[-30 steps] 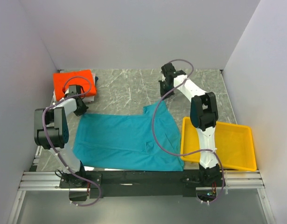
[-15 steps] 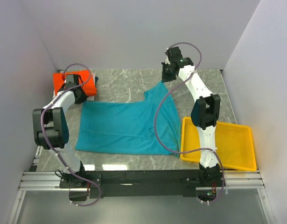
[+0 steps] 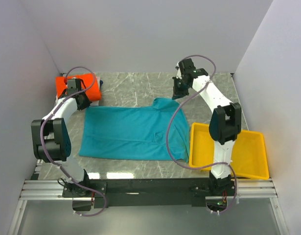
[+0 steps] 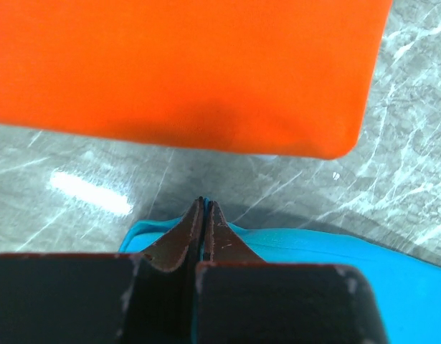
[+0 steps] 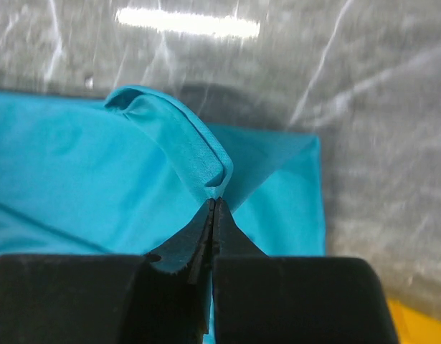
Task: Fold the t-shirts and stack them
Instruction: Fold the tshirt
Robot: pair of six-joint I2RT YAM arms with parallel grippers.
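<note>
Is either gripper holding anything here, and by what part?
Both hold the teal shirt: left gripper pinches its far-left corner, right gripper a raised fold at its far-right corner.

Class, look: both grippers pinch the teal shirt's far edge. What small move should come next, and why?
Probably lower the right gripper toward the table so its corner lies flat. The teal shirt is mostly spread out, but the cloth at that gripper rises in a ridge. The left gripper holds its corner just short of the orange shirt.
</note>
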